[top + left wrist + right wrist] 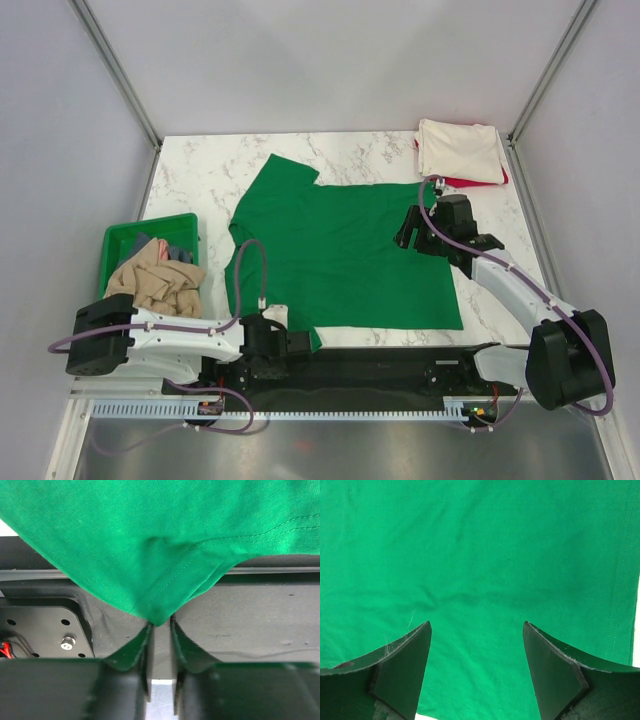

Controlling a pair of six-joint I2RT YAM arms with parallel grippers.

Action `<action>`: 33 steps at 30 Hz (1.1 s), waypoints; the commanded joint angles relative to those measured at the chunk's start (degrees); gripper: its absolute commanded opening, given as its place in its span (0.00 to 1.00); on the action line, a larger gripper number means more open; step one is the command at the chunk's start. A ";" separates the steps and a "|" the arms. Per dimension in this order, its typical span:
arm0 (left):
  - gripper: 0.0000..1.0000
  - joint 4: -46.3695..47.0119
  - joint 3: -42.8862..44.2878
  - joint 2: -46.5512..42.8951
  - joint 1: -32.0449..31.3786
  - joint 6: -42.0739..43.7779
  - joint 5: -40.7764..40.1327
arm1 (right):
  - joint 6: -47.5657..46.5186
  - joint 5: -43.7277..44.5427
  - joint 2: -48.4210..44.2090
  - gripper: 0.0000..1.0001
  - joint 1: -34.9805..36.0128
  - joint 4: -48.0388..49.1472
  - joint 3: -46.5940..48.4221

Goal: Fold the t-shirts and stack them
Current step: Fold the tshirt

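At the near edge of the table (200, 170), the left gripper (160, 626) has its jaws all but closed on a corner of the green t-shirt (340, 250), apparently pinching it, though the close view leaves the hold uncertain. The right gripper (476, 625), jaws spread wide and empty, hovers over the shirt's right side. The shirt lies spread flat, not yet folded. A tan t-shirt (155, 280) sits crumpled in the green bin (115, 235) at left. At the far right corner, a cream-white t-shirt (460, 150) lies folded atop a red t-shirt (470, 183): roughly half the job looks done.
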 commanded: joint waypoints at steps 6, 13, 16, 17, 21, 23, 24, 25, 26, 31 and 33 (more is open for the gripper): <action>0.02 -0.40 -2.14 -0.81 -0.16 -3.76 -6.36 | 1.14 -1.37 -0.89 0.82 0.20 1.33 -2.56; 0.30 -3.82 1.45 -1.25 -0.25 -1.39 -6.44 | 2.03 -2.88 -0.80 0.82 0.29 2.39 -3.89; 0.58 -8.21 5.41 0.33 -0.43 -1.91 -6.44 | 2.11 -2.96 -0.89 0.82 0.46 2.39 -3.53; 0.60 -10.31 6.64 0.51 -0.77 -2.26 -6.88 | 2.02 -3.14 -0.89 0.82 0.29 2.48 -3.45; 0.62 -12.09 11.04 -0.10 -3.15 -5.25 -9.16 | 2.11 -2.96 -0.54 0.82 0.38 2.48 -3.80; 0.63 -12.96 10.52 -0.11 -3.06 -6.65 -10.48 | 2.02 -3.23 -0.19 0.82 0.38 2.57 -3.80; 0.64 -14.53 9.91 -0.11 -3.06 -8.14 -10.75 | 1.94 -3.40 0.08 0.82 0.38 2.74 -3.80; 0.65 -15.16 9.47 -0.19 -2.98 -8.94 -10.84 | 1.67 -3.49 0.08 0.82 0.38 2.57 -3.71; 0.67 -15.77 8.77 -0.80 -2.89 -9.64 -10.93 | 1.59 -3.49 -0.01 0.82 0.38 2.57 -3.80; 0.70 -14.99 6.74 -3.09 -1.92 -12.11 -14.25 | 1.76 -3.49 -0.10 0.82 0.47 2.83 -3.97; 0.70 -12.99 5.60 -3.79 0.09 -11.76 -14.70 | 1.67 -3.84 0.08 0.82 0.47 2.83 -4.06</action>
